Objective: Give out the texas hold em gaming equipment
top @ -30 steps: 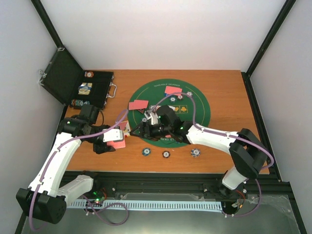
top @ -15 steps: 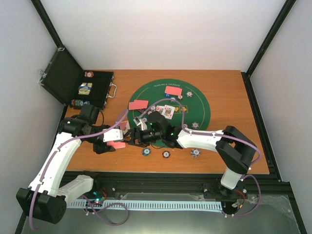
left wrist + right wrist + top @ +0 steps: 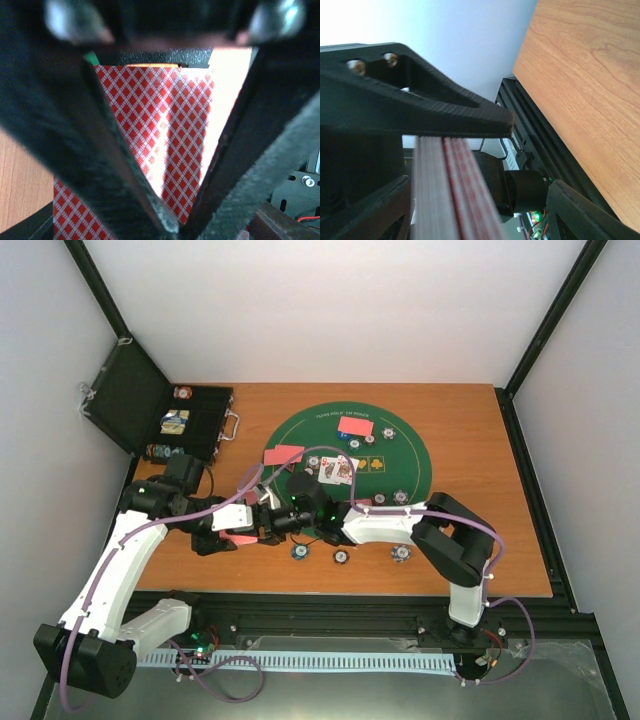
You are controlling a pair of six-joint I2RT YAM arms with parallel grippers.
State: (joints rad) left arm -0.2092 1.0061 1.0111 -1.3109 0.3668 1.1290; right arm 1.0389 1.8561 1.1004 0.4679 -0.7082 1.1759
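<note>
From above, the wooden counter [image 3: 470, 440] has bare room right of the green mat [image 3: 400, 455]. Three chips [image 3: 341, 557] lie along the mat's near edge. Left of the mat, the left gripper [image 3: 231, 532] and right gripper [image 3: 268, 523] meet. At the left wrist, the left gripper [image 3: 172, 225] is clamped on red-checked cards [image 3: 165, 125]. At the right wrist, the right gripper [image 3: 532, 157] stands parted, with the cards' [image 3: 455, 190] edges showing between its jaws.

Green mat [image 3: 405, 465], black case [image 3: 130, 405], wooden-looking table [image 3: 470, 440]
</note>
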